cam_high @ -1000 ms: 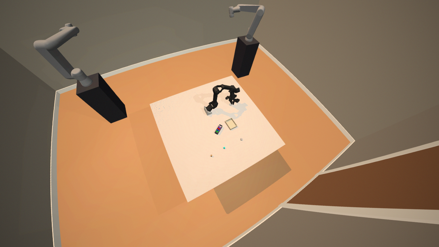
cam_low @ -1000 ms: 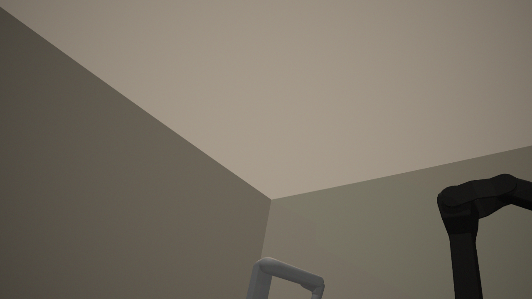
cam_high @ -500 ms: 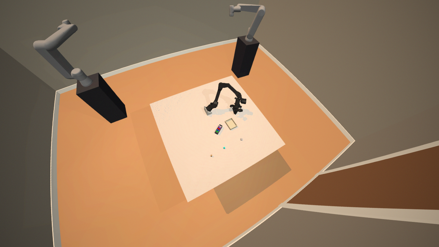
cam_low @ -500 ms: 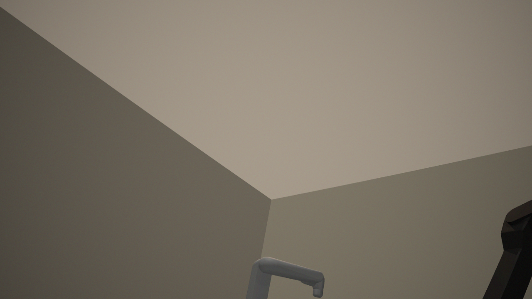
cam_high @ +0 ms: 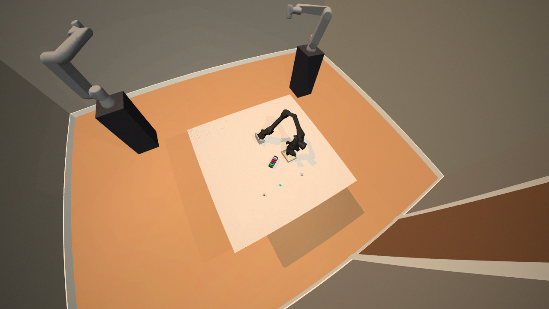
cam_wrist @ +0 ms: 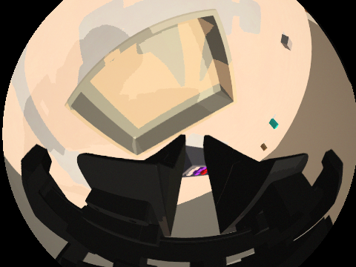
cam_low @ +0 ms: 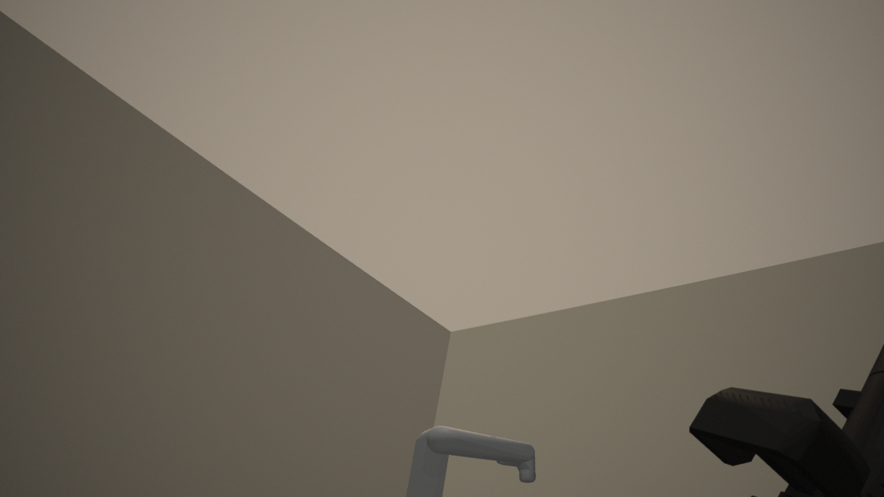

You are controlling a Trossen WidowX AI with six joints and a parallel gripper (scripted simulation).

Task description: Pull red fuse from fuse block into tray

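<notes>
The arm arches from its base and bends down so that the gripper hangs over the tray, covering the tray's far part in the top view. In the wrist view the 2 fingers stand close together with only a narrow slot between them, and nothing is held in that slot. Through the slot a sliver of the fuse block shows, with purple and red colour on it. The red fuse sits in the fuse block among the other coloured fuses, just beside the tray's near-left edge and apart from the fingers. The tray fills the upper middle of the wrist view, its pale rim raised all round and its floor bare. On the tabletop, 3 small cubes lie well apart from the block: a grey one, a teal one and a brown one. Wide bare tabletop stretches toward the near and left edges.
</notes>
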